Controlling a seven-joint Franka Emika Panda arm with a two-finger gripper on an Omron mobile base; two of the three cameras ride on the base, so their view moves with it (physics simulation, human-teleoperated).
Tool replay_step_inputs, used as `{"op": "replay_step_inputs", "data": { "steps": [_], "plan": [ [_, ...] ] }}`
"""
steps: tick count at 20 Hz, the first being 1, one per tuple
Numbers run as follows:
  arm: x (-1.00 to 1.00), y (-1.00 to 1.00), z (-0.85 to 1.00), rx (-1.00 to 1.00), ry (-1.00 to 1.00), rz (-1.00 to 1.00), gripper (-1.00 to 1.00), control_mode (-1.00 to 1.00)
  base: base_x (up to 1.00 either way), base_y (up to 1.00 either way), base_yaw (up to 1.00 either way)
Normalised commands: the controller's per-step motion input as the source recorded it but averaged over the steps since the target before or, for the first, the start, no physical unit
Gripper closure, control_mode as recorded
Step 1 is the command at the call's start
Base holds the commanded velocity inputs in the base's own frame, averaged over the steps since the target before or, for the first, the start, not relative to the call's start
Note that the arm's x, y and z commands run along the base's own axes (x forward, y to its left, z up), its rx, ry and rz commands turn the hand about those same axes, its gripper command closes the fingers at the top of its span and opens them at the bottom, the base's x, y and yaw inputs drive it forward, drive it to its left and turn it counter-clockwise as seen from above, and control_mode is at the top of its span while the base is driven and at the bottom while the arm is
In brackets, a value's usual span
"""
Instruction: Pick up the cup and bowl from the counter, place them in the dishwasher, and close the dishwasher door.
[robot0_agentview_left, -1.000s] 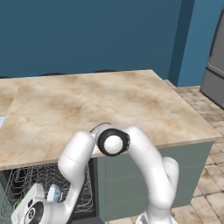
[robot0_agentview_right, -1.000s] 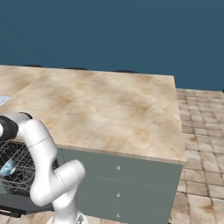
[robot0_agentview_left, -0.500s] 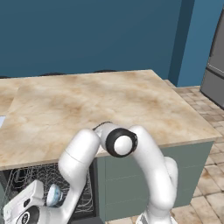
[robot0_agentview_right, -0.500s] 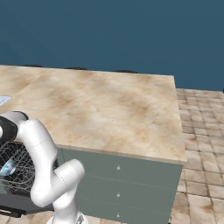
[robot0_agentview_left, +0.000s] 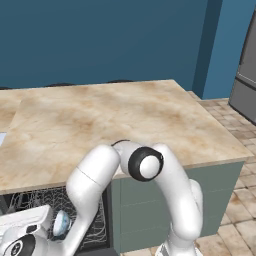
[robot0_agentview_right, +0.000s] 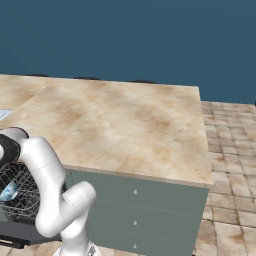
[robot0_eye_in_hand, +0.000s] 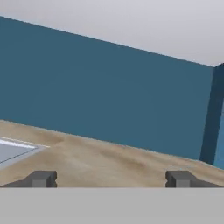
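The pale blue bowl lies in the silver wire rack of the open dishwasher, under the edge of the beige counter. From the right base view the bowl shows through the rack, with the dark dishwasher door folded down beneath it. My gripper is open, its fingertips far apart with nothing between them. It looks level across the counter toward the blue wall. My hand is low at the left, in front of the rack. The cup is out of view.
A grey sink edge lies at the counter's left end. Grey-green drawer fronts stand right of the dishwasher. A steel fridge is at the far right, and tiled floor lies beyond the counter.
The arm's elbow has swung a little to the right and the hand has sunk slightly lower left by the rack. The jaws have stayed open.
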Motion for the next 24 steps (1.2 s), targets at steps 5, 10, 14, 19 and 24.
{"op": "replay_step_inputs", "data": {
  "steps": [5,10,14,19,24],
  "plan": [
    [-0.08,-0.26,0.36,0.57,0.0,-0.14,-1.0,-1.0,0.0,0.0,0.0],
    [0.0,-0.38,0.44,0.5,0.0,-0.2,-1.0,-1.0,0.0,0.0,0.0],
    [0.0,-0.39,0.45,0.56,0.0,-0.11,-1.0,-1.0,0.0,0.0,0.0],
    [0.0,-0.48,0.51,0.58,0.0,-0.1,-1.0,-1.0,0.0,0.0,0.0],
    [0.0,-0.52,0.33,0.65,-0.01,-0.05,-1.0,-1.0,0.0,0.0,0.0]
  ]
}}
